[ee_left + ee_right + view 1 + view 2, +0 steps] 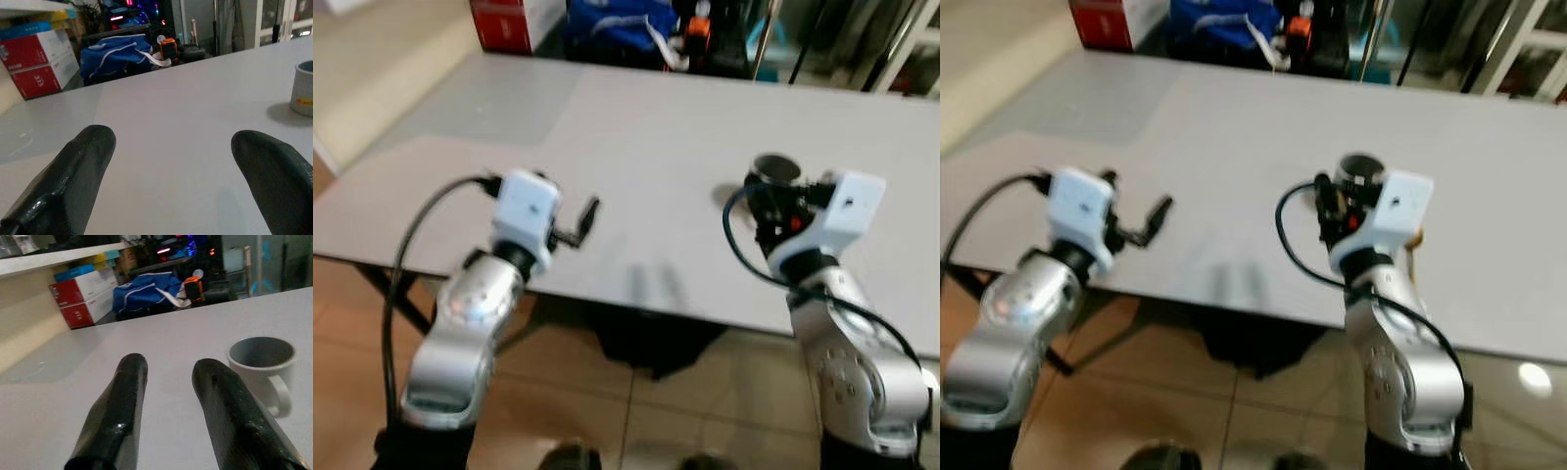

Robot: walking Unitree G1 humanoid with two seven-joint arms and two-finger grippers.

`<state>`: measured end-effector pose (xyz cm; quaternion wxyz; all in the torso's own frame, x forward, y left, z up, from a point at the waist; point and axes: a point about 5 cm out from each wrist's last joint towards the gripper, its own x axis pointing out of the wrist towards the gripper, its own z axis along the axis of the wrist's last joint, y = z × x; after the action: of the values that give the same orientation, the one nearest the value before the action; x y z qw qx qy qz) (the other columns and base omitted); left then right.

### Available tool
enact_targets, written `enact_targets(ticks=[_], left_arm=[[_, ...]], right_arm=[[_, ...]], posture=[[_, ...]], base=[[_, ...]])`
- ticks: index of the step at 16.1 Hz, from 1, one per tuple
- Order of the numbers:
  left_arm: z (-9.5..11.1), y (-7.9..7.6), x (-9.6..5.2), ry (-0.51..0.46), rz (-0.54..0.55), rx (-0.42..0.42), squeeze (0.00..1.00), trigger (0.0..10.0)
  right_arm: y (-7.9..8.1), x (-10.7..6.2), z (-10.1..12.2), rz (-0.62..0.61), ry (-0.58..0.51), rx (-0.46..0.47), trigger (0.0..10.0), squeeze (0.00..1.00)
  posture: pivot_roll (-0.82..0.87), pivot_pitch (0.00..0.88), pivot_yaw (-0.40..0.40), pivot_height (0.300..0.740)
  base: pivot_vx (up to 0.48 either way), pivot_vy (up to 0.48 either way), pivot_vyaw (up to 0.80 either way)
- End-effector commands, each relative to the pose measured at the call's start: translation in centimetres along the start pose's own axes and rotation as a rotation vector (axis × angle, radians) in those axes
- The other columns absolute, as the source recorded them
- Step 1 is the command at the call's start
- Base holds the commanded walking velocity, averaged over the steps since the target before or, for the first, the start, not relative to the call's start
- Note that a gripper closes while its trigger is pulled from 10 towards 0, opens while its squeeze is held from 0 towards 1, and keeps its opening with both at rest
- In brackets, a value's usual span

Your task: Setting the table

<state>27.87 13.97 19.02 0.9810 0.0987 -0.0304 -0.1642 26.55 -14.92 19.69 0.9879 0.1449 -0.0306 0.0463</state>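
— So, where was the mug [261,363] at that moment?
— It stood upright on the grey bench [646,147], toward the robot's right side, just beside the right end effector [168,369] and a little ahead of it. From the right wrist its handle faced the camera, and nothing could be seen inside it.
— Was that end effector holding it?
— No. Its two black fingers [122,401] were spread a little, with only bare bench between them, and the mug sat off to one side of them, not between.
— And the left end effector [171,161]?
— It hovered over the near edge of the bench on the robot's left, well apart from the mug. Its fingers [78,166] were spread wide, gripping nothing.
— What lay beyond the bench?
— A blue bag [117,56] with white straps, red and white boxes [39,61] stacked to its left, and something small and orange [168,49] beside the bag. Under the bench was a tiled floor [342,323].
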Motion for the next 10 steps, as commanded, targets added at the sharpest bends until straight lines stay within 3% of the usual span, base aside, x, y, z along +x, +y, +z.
enact_targets(ticks=[1, 2, 6, 8, 9, 10], left_arm=[[-0.2, -0.7, 0.1, 0.016, -0.030, -0.050, 0.79, 10.0], [-0.5, -0.7, 0.0, 0.036, -0.014, -0.052, 1.00, 10.0], [-0.2, -0.5, 0.4, 0.021, -0.007, -0.026, 1.00, 10.0], [-0.1, -0.2, 0.4, 0.023, 0.006, 0.000, 0.98, 10.0], [-0.2, -0.2, 0.4, 0.025, 0.012, 0.007, 0.00, 10.0], [-0.2, -0.1, 0.4, 0.028, 0.026, 0.012, 0.00, 10.0]], right_arm=[[-0.8, -0.3, -0.3, -0.021, 0.008, -0.006, 10.0, 1.00], [-0.8, -0.4, -0.3, -0.024, 0.007, -0.033, 10.0, 1.00], [0.2, 0.3, -0.2, 0.048, -0.017, -0.088, 10.0, 1.00], [0.6, 0.5, -0.7, 0.077, -0.003, -0.065, 10.0, 1.00], [0.7, 0.5, -0.8, 0.079, -0.002, -0.045, 10.0, 1.00], [0.6, 0.7, -1.1, 0.068, 0.010, -0.052, 10.0, 1.00]], posture=[[0.03, 0.035, -0.015, 0.740], [0.03, 0.031, -0.017, 0.740], [0.03, 0.033, -0.017, 0.740], [0.03, 0.031, -0.024, 0.740], [0.04, 0.034, -0.028, 0.740], [0.05, 0.042, -0.037, 0.740]], base=[[0.000, 0.480, 0.00], [0.000, 0.480, 0.00], [0.000, 0.480, 0.00], [0.000, 0.480, 0.00], [0.000, 0.480, 0.00], [0.000, 0.480, 0.00]])
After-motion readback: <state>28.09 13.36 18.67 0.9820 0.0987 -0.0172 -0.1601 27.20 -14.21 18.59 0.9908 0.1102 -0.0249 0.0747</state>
